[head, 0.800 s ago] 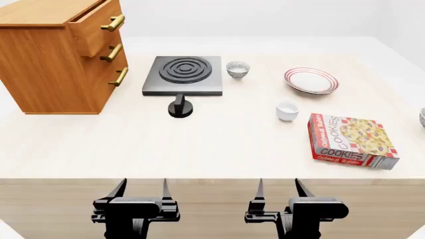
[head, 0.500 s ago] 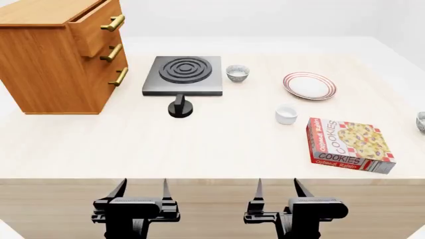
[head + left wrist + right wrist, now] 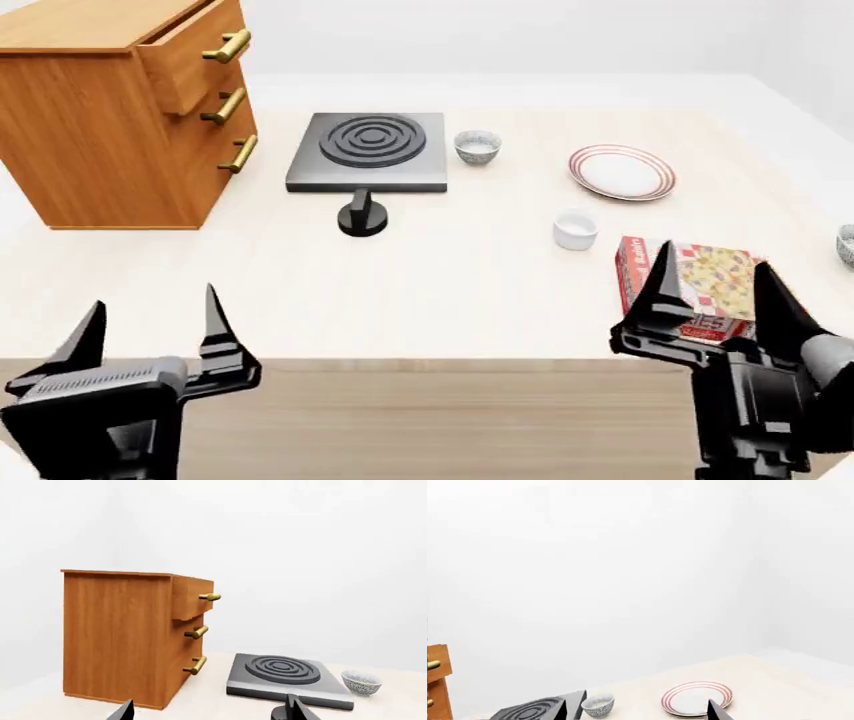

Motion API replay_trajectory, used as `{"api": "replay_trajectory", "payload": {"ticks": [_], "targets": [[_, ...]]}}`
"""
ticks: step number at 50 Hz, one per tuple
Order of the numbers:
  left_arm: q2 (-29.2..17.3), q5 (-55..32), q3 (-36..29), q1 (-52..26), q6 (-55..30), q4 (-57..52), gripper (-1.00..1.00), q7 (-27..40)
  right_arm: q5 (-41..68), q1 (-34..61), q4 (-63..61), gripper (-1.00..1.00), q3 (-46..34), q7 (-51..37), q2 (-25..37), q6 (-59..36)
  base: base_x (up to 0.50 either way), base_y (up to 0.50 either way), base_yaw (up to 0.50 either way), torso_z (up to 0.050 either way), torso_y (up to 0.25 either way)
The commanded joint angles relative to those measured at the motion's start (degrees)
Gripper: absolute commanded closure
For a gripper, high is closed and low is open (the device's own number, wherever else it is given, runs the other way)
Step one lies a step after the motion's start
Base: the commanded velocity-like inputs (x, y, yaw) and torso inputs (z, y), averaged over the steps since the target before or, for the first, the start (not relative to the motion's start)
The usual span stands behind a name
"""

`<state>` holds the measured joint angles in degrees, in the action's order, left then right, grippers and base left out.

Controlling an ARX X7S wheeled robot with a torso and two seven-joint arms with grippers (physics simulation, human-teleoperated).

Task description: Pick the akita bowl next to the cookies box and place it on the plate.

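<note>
The cookies box (image 3: pixel 707 280) lies at the table's front right. The akita bowl (image 3: pixel 846 245) beside it shows only as a sliver at the head view's right edge. The red-ringed plate (image 3: pixel 622 172) (image 3: pixel 696 698) sits further back. My right gripper (image 3: pixel 717 275) is open and empty, raised in front of the box and covering part of it. At the front left my left gripper (image 3: pixel 151 330) is open and empty too. In the wrist views both the left gripper (image 3: pixel 210 715) and the right gripper (image 3: pixel 640 712) have their fingers spread wide.
A second patterned bowl (image 3: pixel 477 147) (image 3: pixel 361 682) (image 3: pixel 598 705) stands by the black stove plate (image 3: pixel 367 150). A plain white cup (image 3: pixel 575 229) sits between the plate and the box. A wooden drawer cabinet (image 3: pixel 107 110) fills the back left, with a black knob (image 3: pixel 362 215) before the stove.
Both grippers have risen and spread outward from below the table's front edge. The right one now stands in front of the cookies box. Nothing on the table moved.
</note>
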<state>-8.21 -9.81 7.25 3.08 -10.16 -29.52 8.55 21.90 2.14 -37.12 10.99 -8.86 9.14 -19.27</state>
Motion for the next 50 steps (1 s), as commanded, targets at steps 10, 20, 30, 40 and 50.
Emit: {"api": "replay_trajectory", "payload": {"ticks": [10, 20, 30, 40, 50], "targets": [[-3.7, -4.3, 9.1, 2.9, -4.6, -18.8, -1.0, 4.4, 12.8, 1.8, -17.4, -1.0, 13.1, -5.6, 5.4, -7.6, 0.0, 0.0, 0.0, 0.0, 0.0], [-4.2, -4.7, 9.0, 3.4, -4.7, -19.9, -1.0, 4.7, 14.4, 1.4, -16.9, -1.0, 13.3, -5.5, 5.4, -6.9, 0.0, 0.0, 0.0, 0.0, 0.0], [-4.5, -4.8, 8.8, 3.6, -4.5, -19.6, -1.0, 5.1, 14.8, 1.5, -16.3, -1.0, 12.9, -5.7, 5.8, -6.7, 0.0, -0.47, 0.0, 0.0, 0.0], [-4.9, -4.9, 8.5, 3.8, -4.2, -19.6, -1.0, 5.3, 15.1, 1.1, -15.7, -1.0, 12.5, -5.6, 5.9, -6.1, 0.0, -0.5, 0.0, 0.0, 0.0], [-5.2, -5.2, 8.4, 4.0, -4.1, -19.6, -1.0, 5.6, 15.3, 0.9, -15.6, -1.0, 12.2, -5.7, 6.2, -5.7, 0.0, -0.5, 0.0, 0.0, 0.0]]}}
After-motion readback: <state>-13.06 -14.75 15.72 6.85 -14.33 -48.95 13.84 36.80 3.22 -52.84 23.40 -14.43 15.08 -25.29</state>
